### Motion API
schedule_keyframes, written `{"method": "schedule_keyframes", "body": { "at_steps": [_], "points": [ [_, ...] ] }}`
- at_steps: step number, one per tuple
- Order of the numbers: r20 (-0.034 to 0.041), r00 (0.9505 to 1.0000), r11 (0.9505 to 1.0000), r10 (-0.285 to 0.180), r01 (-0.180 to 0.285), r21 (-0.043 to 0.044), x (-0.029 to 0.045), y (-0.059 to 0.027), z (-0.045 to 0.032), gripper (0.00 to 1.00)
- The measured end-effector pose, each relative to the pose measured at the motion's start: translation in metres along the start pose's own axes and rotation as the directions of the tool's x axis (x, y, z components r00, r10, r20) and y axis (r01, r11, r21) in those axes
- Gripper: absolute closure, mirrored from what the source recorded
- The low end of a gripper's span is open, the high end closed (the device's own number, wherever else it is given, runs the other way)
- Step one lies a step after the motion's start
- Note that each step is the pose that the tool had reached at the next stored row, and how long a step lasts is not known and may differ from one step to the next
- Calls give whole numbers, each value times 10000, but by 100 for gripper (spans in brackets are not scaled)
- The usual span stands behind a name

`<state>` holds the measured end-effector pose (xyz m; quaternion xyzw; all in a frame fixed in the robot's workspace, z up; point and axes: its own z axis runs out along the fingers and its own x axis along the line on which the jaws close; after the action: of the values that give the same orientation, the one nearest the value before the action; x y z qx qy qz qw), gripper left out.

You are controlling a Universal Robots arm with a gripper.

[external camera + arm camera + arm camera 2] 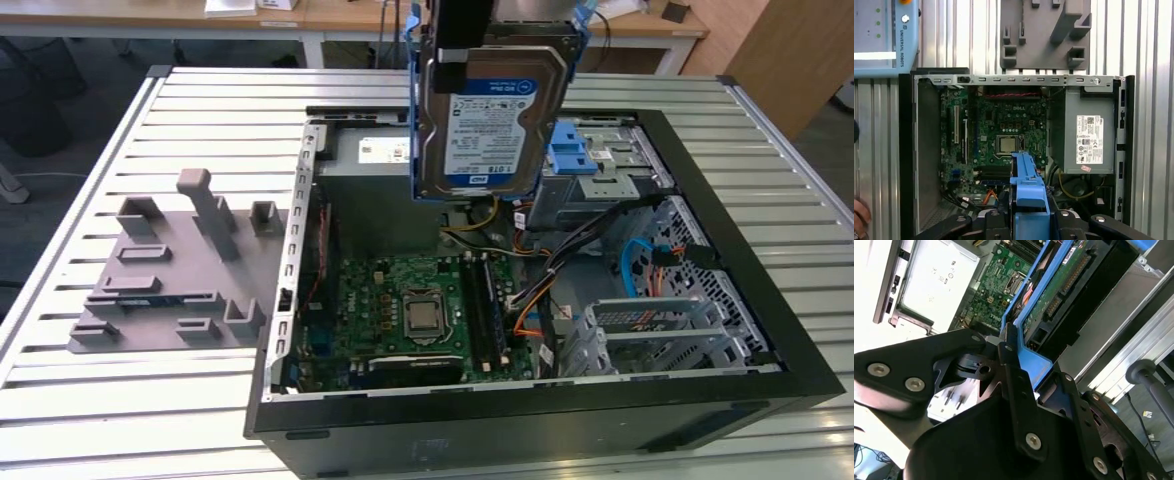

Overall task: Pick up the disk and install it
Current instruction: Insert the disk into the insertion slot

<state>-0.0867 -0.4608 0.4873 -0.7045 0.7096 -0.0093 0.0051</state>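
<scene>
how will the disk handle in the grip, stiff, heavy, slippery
Likely rigid: the disk hangs upright from the gripper without sagging. Its metal body probably makes it heavy for its size. The smooth blue plastic frame might slip if bumped.

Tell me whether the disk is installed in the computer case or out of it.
Out: the gripper holds the disk upright in the air above the open computer case.

On the table (120, 420) the stand (167, 280) lay at the exterior view's left of the case (534, 420), the disk (483, 120) hanging above the case.
</scene>
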Motion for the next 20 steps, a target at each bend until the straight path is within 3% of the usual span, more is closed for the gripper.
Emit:
{"method": "schedule_keyframes", "body": {
  "at_steps": [11,20],
  "points": [
    [-2,10000,10000,-1,1,-12,41,-223,11,64],
    [0,10000,10000,0,0,-11,88,-248,27,64]
  ]
}}
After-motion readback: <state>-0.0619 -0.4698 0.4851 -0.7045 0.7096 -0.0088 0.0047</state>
